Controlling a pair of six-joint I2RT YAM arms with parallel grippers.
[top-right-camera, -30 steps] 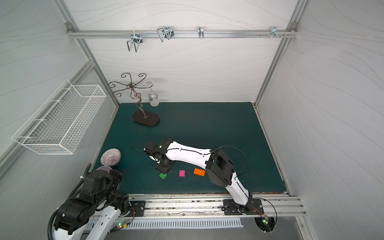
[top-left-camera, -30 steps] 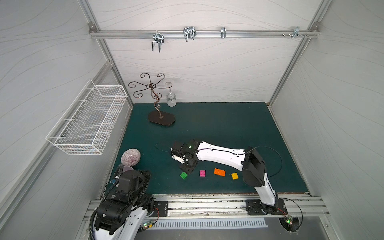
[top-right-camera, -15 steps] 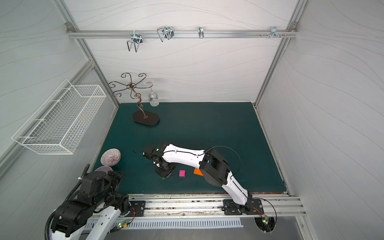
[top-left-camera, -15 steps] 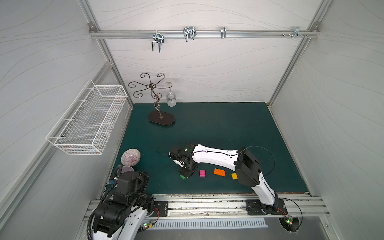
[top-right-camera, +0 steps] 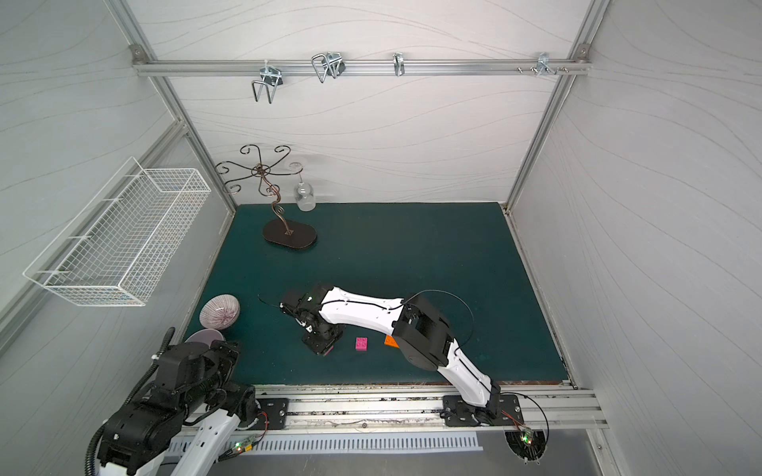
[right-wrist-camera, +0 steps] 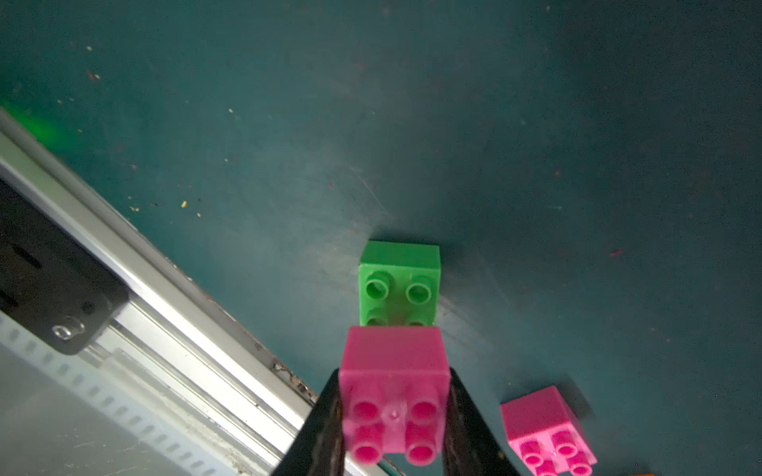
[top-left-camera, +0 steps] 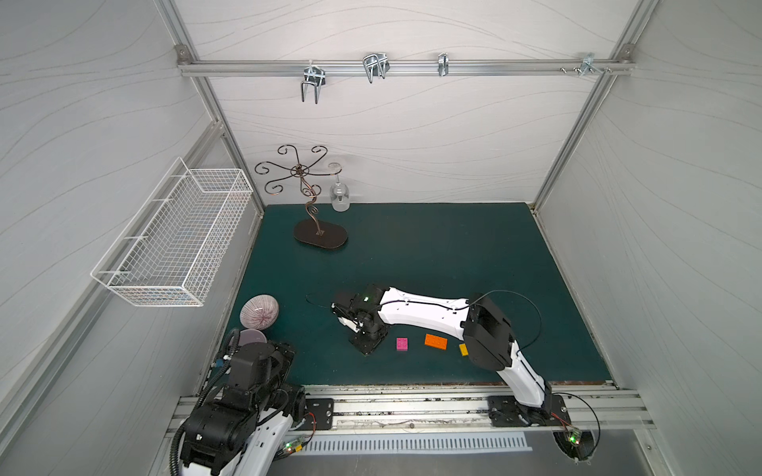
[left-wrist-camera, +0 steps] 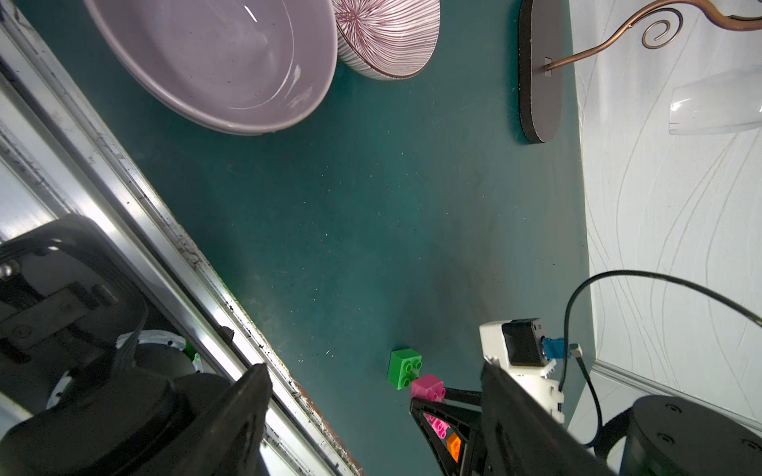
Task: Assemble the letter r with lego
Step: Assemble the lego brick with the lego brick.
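Right pincer (right-wrist-camera: 393, 376) pinching magenta brick (right-wrist-camera: 393, 395) by side walls, studs kept clear for stacking. Green brick (right-wrist-camera: 399, 280) on counter (right-wrist-camera: 577, 165) just beyond its tips, studs up, likely stem base. Spare magenta brick (right-wrist-camera: 546, 428) close beside. Left pincer (left-wrist-camera: 373, 371) spread, empty, well away.

Green brick (right-wrist-camera: 399, 280) and magenta brick (right-wrist-camera: 393, 395): moulded plastic, smooth, slight sheen. Table mat (right-wrist-camera: 577, 123): matt teal, faintly scuffed, speckled with dust. Front rail (right-wrist-camera: 165, 313): brushed metal, grimy at the edge. Lilac bowl (left-wrist-camera: 214, 62) carries a glossy glaze. Basket (top-left-camera: 173, 243): white-coated wire. Stand (top-left-camera: 321, 241): bronze-toned metal, low sheen.
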